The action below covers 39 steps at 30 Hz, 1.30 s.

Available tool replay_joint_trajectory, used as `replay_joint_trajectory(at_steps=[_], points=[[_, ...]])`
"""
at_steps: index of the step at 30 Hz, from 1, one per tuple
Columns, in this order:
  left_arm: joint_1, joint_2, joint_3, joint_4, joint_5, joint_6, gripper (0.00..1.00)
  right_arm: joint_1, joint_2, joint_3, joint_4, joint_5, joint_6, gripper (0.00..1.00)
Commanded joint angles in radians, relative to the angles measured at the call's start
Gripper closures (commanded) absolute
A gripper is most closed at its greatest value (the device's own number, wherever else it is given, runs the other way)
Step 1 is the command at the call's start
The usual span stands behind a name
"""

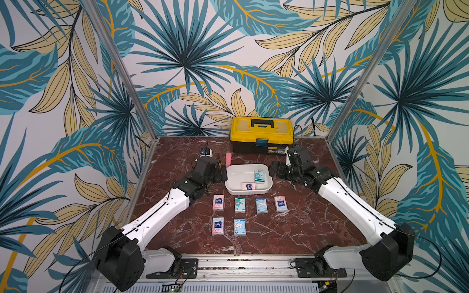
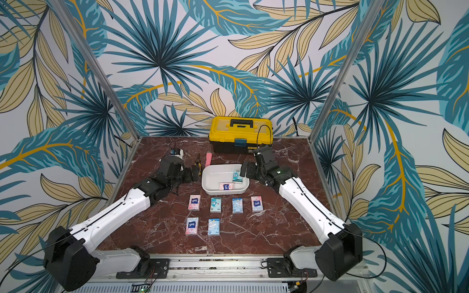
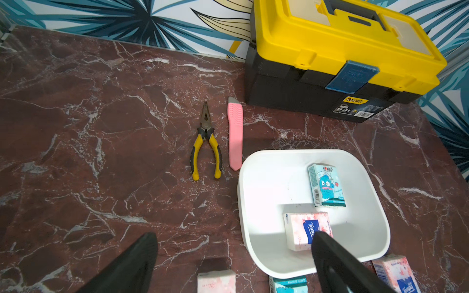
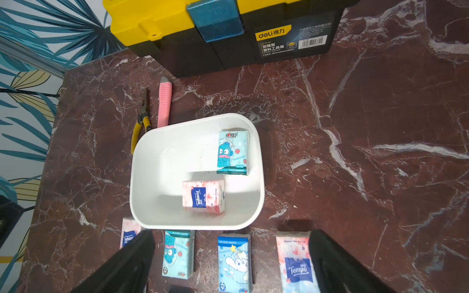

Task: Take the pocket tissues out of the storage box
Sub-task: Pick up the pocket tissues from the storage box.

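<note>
— Two packs lie in the storage box (image 1: pixel 243 192), and both top views show it: the teal pack (image 1: pixel 259 176) by the right wall, the pink pack (image 1: pixel 249 186) against the near wall. Six more packs (image 1: pixel 261 205) are out on the table (image 1: pixel 304 228).
— Which arm is nearer for you?
— The right gripper (image 1: pixel 272 170) hangs just beside the right rim, close to the teal pack. The left gripper (image 1: pixel 223 173) is at the left rim, farther from both.
— The left wrist view?
— Its fingers (image 3: pixel 337 263) stand fully apart and hold nothing. One passes in front of the pink pack (image 3: pixel 302 228); touching or not, I cannot tell.
— The right wrist view?
— Fully apart also, empty. The teal pack (image 4: pixel 233 152) points its long axis toward the toolbox (image 4: pixel 228 38); the pink pack (image 4: pixel 203 196) lies crosswise. I judge you take the teal one first, closing across its narrow width.
</note>
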Motion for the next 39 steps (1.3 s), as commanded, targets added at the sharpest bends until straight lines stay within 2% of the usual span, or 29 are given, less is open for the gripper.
replay_joint_trajectory(at_steps=[1,10,23,28,39], points=[[0.028,0.012,-0.034,0.112,0.071,0.069,0.0,0.013,0.062,0.047,0.0,0.032,0.021,0.01],[0.045,0.025,-0.088,0.246,0.152,0.147,0.0,0.033,0.247,0.181,-0.025,0.049,0.048,0.01],[0.05,0.096,-0.068,0.271,0.22,0.133,0.0,0.066,0.539,0.442,-0.116,0.074,0.046,0.11],[0.05,0.112,-0.07,0.268,0.229,0.11,0.0,0.071,0.624,0.491,-0.14,0.09,0.07,0.15],[0.049,0.112,-0.074,0.252,0.223,0.089,0.0,0.072,0.746,0.529,-0.218,0.155,0.122,0.17]])
